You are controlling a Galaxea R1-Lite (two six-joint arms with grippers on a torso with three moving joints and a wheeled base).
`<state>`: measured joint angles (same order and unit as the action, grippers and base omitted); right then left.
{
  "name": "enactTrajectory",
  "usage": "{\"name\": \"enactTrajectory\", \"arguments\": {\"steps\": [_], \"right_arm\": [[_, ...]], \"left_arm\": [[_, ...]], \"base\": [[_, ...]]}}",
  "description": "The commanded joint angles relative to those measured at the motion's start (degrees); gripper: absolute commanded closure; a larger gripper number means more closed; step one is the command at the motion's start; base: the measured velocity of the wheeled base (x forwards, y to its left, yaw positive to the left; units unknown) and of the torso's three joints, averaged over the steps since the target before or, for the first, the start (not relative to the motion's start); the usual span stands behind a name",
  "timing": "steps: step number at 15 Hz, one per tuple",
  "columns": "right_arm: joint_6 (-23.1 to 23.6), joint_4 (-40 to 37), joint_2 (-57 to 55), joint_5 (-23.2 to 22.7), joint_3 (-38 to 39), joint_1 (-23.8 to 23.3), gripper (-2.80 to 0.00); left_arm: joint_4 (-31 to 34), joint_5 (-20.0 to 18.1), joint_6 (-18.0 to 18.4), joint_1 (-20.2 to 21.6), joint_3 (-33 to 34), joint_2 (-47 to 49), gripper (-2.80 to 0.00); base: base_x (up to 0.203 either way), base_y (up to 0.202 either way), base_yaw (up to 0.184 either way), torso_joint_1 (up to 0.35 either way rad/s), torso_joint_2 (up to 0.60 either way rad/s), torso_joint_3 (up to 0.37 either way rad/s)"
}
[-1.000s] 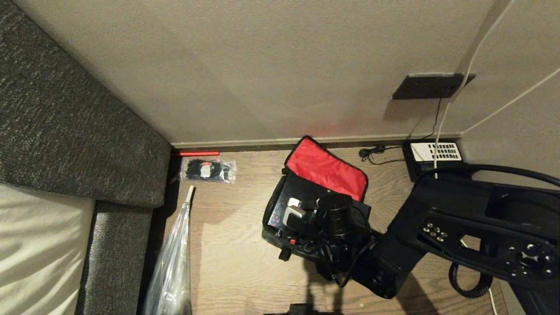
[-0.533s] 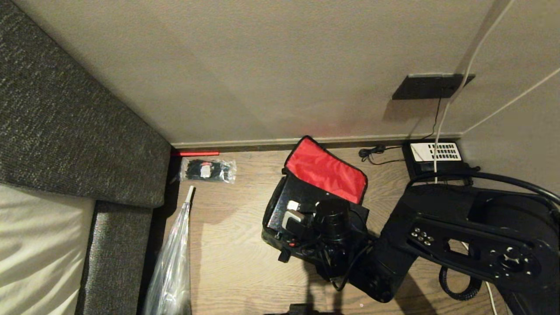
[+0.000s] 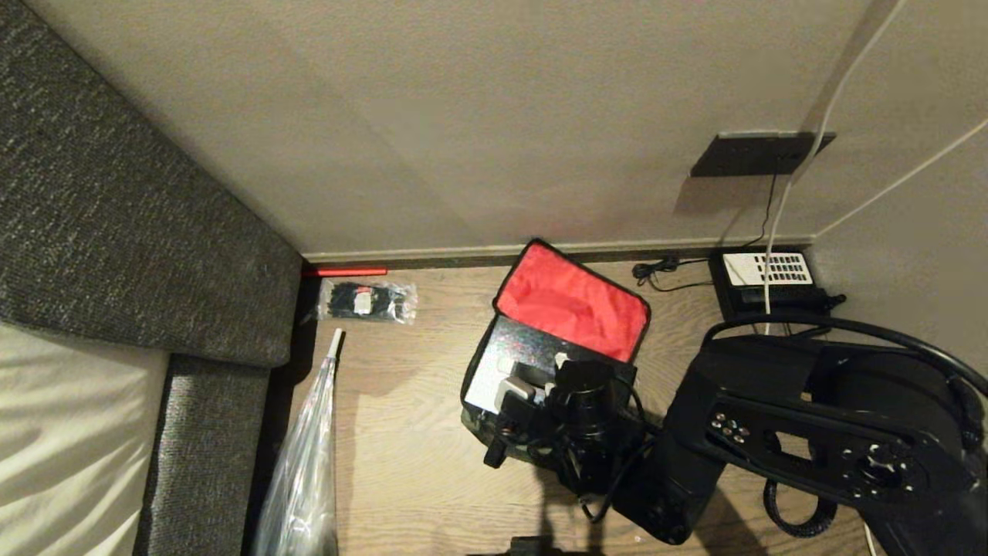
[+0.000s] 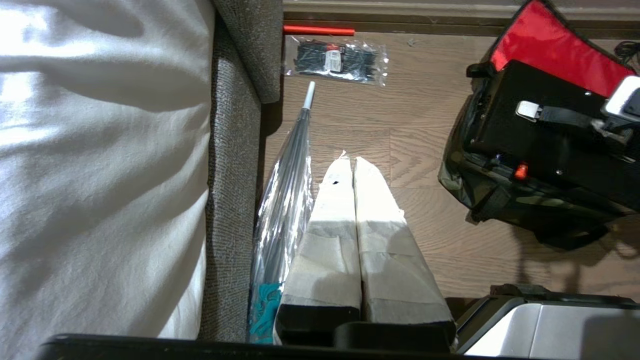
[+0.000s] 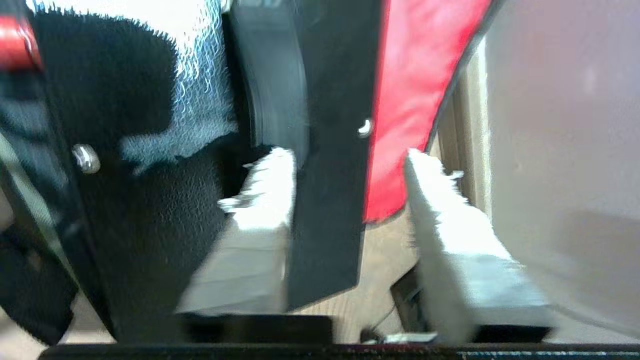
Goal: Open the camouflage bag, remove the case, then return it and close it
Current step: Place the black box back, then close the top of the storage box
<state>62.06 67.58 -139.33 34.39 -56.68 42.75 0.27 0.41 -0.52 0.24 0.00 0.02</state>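
Both padded fingers of the right gripper (image 5: 350, 165) stand spread, straddling the case's (image 3: 505, 359) black edge inside the camouflage bag (image 3: 540, 363). It sits lid-open on the wooden floor (image 3: 401, 432) near the wall. Left gripper (image 4: 354, 165) hangs pressed together.

**Q:** How many bags, and how many cases?
**A:** One camouflage bag (image 3: 540, 363), lid up. One black case (image 4: 545, 135) in it.

**Q:** How many loose items lie on the floor?
**A:** One packet of cable ties (image 3: 367, 300), one red rod (image 3: 344, 271), one clear umbrella (image 3: 305, 463).

**Q:** Phones? Wall plates?
**A:** One desk phone (image 3: 764, 279), one wall plate (image 3: 760, 153).

**Q:** Grippers?
**A:** Two: left gripper (image 4: 352, 165), right gripper (image 5: 350, 165).
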Motion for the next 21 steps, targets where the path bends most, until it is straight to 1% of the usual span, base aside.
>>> {"name": "enactTrajectory", "arguments": {"steps": [1, 2, 6, 10, 11, 12, 13, 15, 16, 17, 19, 20, 21], "right_arm": [[0.3, 0.2, 1.1, 0.2, 1.6, 0.2, -2.8], [0.3, 0.2, 2.1, 0.2, 2.1, 0.5, -2.8], [0.0, -2.2, 13.8, 0.1, 6.5, 1.1, -2.8], [-2.1, -9.6, 29.2, 0.7, 12.6, 0.8, -2.8], [-2.8, -11.5, 32.7, 1.1, 14.5, 0.1, 0.0], [-3.9, -13.7, 36.3, 1.5, 16.7, -1.1, 0.0], [-6.6, -16.7, 39.7, 2.1, 18.7, -2.6, 0.0], [-13.6, -23.7, 45.5, 4.5, 21.4, -5.6, 0.0], [-18.0, -27.7, 49.0, 5.2, 22.7, -7.0, 0.0], [-24.4, -31.4, 51.8, 5.5, 24.0, -7.7, 0.0], [-40.7, -38.6, 57.0, 4.2, 27.4, -8.3, 0.0], [-46.9, -42.3, 59.7, 3.6, 29.1, -8.4, 0.0], [-51.8, -46.7, 62.5, 3.4, 30.3, -8.6, 0.0]], "left_arm": [[0.0, 0.0, 0.0, 0.0, 0.2, 0.0, 0.0], [0.0, 0.0, 0.0, 0.0, 0.2, -0.1, 0.0], [0.0, 0.0, 0.0, 0.0, 0.2, -0.1, 0.0], [0.0, 0.0, -0.1, 0.0, 0.2, -0.1, 0.0], [0.0, 0.0, 0.0, 0.0, 0.2, -0.1, 0.0], [0.0, 0.0, 0.0, 0.0, 0.2, -0.1, 0.0], [0.0, 0.0, 0.0, 0.0, 0.2, -0.1, 0.0], [0.0, 0.0, 0.0, 0.0, 0.2, -0.1, 0.0], [0.0, 0.0, 0.0, 0.0, 0.2, -0.1, 0.0], [0.0, 0.0, 0.0, 0.0, 0.2, -0.1, 0.0], [0.0, 0.0, 0.0, 0.0, 0.2, -0.1, 0.0], [0.0, 0.0, 0.0, 0.0, 0.2, -0.1, 0.0], [0.0, 0.0, 0.0, 0.0, 0.2, -0.1, 0.0]], "base": [[0.0, 0.0, 0.0, 0.0, 0.0, 0.0], [0.0, 0.0, 0.0, 0.0, 0.0, 0.0], [0.0, 0.0, 0.0, 0.0, 0.0, 0.0], [0.0, 0.0, 0.0, 0.0, 0.0, 0.0], [0.0, 0.0, 0.0, 0.0, 0.0, 0.0], [0.0, 0.0, 0.0, 0.0, 0.0, 0.0], [0.0, 0.0, 0.0, 0.0, 0.0, 0.0], [0.0, 0.0, 0.0, 0.0, 0.0, 0.0], [0.0, 0.0, 0.0, 0.0, 0.0, 0.0], [0.0, 0.0, 0.0, 0.0, 0.0, 0.0], [0.0, 0.0, 0.0, 0.0, 0.0, 0.0], [0.0, 0.0, 0.0, 0.0, 0.0, 0.0], [0.0, 0.0, 0.0, 0.0, 0.0, 0.0]]}}
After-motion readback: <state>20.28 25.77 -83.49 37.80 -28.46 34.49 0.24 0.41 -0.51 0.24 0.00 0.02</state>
